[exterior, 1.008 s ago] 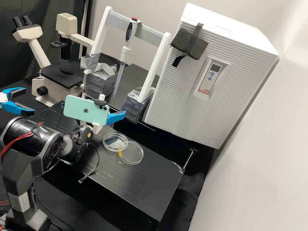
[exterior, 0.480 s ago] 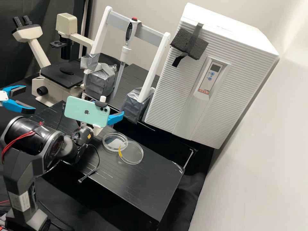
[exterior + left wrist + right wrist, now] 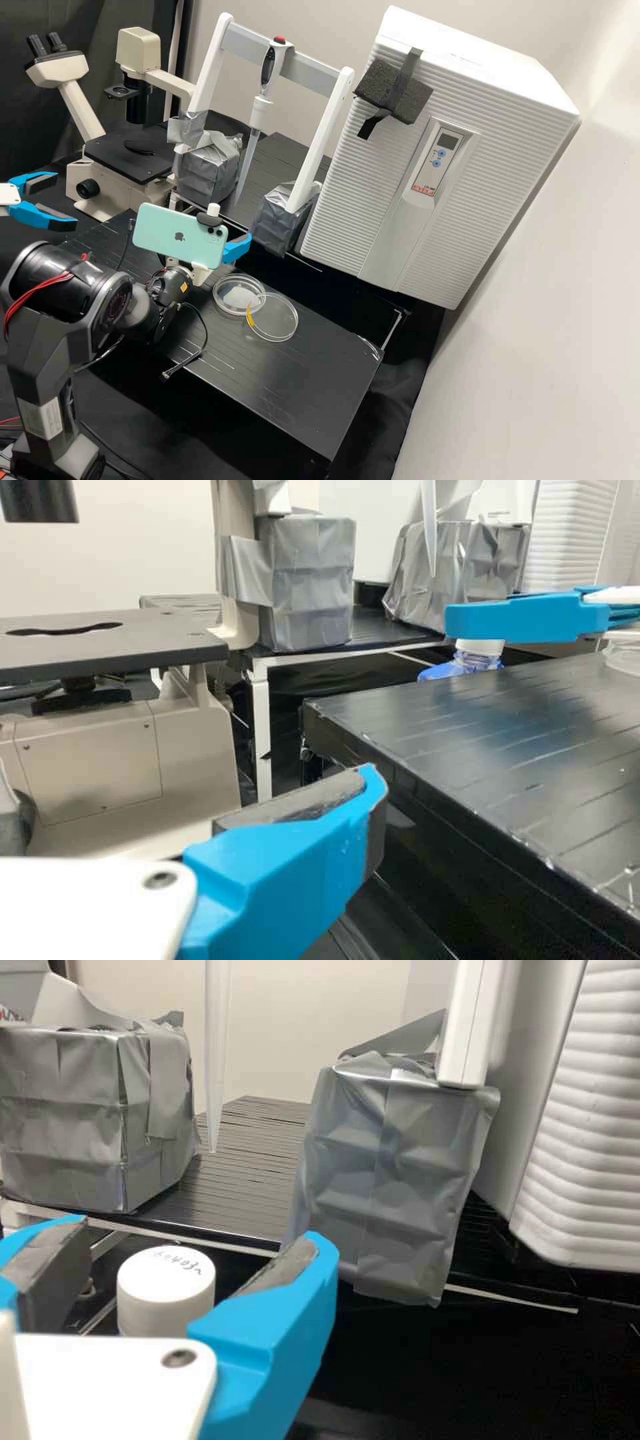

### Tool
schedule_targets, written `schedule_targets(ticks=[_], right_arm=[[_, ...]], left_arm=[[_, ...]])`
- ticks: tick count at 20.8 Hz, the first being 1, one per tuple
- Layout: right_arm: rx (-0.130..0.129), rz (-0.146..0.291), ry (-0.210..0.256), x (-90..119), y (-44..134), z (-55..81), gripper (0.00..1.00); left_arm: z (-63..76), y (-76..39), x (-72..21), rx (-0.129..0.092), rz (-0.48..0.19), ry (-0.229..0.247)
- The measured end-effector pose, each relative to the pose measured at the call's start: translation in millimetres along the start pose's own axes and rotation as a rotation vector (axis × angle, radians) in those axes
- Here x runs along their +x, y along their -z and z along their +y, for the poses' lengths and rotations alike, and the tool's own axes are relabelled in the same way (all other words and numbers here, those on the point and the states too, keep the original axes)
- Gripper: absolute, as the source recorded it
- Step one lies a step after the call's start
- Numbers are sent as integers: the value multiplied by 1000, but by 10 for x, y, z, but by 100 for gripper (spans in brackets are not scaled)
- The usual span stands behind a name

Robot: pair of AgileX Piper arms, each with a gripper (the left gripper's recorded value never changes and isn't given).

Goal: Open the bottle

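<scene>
The right gripper (image 3: pixel 180 1260) has its two blue fingers closed, one on each side of the white cap (image 3: pixel 166 1280). The cap tops a small clear bottle (image 3: pixel 468 663). The bottle stands upright just in front of the pipette stand (image 3: pixel 207 67), between the stand's two grey-taped feet (image 3: pixel 385 1175) and below the edge of the raised black tabletop (image 3: pixel 300 373).

The left gripper (image 3: pixel 60 200) is released, with its fingers apart and nothing between them. It sits well away from the pipette stand, out past the microscope (image 3: pixel 113 160) that stands beside it.

The bottle looks like thin plastic and seems light. It would probably slide or tip under a sideways push, and its wall may dent under a hard squeeze. The cap looks stiff and its top is smooth. Whether its side is ribbed cannot be made out.

The best hold for unscrewing is likely across the cap's side wall, level and centred. The bottle is likely to spin along with the cap, so its body probably needs bracing low down by the free left gripper.
</scene>
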State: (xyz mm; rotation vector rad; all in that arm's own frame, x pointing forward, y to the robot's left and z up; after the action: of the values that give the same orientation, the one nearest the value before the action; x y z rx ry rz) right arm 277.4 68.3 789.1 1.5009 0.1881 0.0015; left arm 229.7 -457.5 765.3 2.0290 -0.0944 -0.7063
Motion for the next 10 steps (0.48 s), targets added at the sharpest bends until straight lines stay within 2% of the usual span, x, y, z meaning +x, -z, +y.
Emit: schedule_targets(ticks=[10], right_arm=[[2,16,23,-14,48,-65,0]], left_arm=[[-27,12,8,-8,2,10]])
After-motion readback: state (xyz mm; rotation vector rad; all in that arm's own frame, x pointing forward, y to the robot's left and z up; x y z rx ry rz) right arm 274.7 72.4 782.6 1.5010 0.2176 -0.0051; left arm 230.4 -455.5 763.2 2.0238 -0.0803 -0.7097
